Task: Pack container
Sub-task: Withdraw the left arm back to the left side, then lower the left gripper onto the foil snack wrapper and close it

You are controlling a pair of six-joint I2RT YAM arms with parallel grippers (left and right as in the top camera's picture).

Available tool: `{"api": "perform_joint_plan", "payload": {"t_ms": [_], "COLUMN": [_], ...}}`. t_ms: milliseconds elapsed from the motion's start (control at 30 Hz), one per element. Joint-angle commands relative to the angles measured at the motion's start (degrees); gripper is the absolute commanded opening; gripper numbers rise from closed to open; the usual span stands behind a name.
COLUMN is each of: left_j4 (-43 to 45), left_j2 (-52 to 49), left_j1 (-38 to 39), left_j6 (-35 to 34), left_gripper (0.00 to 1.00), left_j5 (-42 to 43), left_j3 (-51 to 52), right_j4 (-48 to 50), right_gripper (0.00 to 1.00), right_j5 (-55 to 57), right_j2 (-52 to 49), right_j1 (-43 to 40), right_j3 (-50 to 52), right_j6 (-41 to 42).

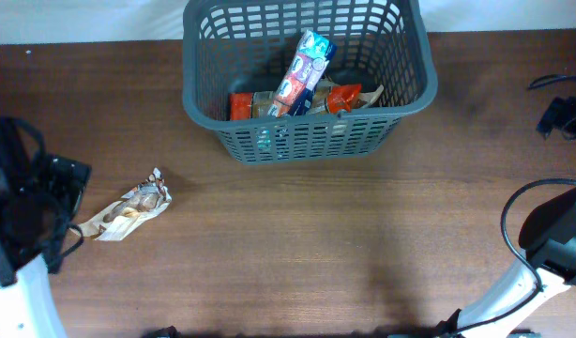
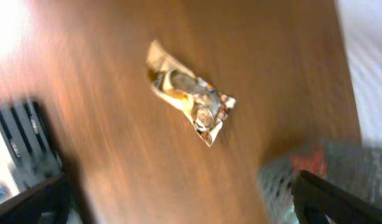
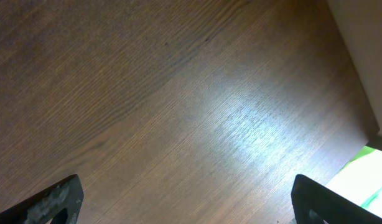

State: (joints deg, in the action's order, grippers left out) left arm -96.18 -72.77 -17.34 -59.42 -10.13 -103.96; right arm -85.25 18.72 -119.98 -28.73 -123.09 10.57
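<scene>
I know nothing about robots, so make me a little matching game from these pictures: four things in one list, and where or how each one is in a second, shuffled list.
Things:
1. basket
2. blue packet
3. tan packet
4. right gripper

Place or state:
A. lying alone on the table
B. dark grey, with slotted sides
C. leaning inside the basket
D. open, holding nothing

Pairs: 1-B, 2-C, 3-A, 4-D
</scene>
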Motion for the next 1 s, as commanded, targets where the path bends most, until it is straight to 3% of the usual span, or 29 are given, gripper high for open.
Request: {"api": "perform_joint_plan", "payload": {"t_ms": [0, 100, 233, 367, 633, 967], "left_j4": [1.20, 6.99, 22.27, 33.57, 35.54, 36.20], "left_j2": [-0.02, -0.39, -2.08, -7.15, -20.68, -27.61], "left_j1": [-0.35, -0.35, -0.63, -2.60, -4.48, -4.46], "left_j6": [-26.01, -34.05, -34.38, -34.38, -34.51, -37.73], "left_gripper": [0.99, 0.99, 0.99, 0.99, 0.99, 0.99], "left_j5": [-2.75, -2.86, -3.78, 1.90, 9.57, 9.53], "left_j3": [7.19, 14.69, 25.88, 32.79, 33.00, 33.03], "right_j4": [0.07, 0.07, 0.07, 0.07, 0.07, 0.07], "right_gripper": [0.99, 0.99, 0.99, 0.99, 0.99, 0.99], "right_j5": [-0.11, -0.11, -0.13, -0.11, -0.11, -0.13], "right_j2": [0.33, 0.33, 0.33, 0.33, 0.33, 0.33], "right_j1": [-0.17, -0.17, -0.17, -0.17, -0.17, -0.17], "right_j3": [0.31, 0.31, 0.31, 0.31, 0.31, 0.31], "right_j6": [0.87, 0.90, 0.87, 0.90, 0.90, 0.90]}}
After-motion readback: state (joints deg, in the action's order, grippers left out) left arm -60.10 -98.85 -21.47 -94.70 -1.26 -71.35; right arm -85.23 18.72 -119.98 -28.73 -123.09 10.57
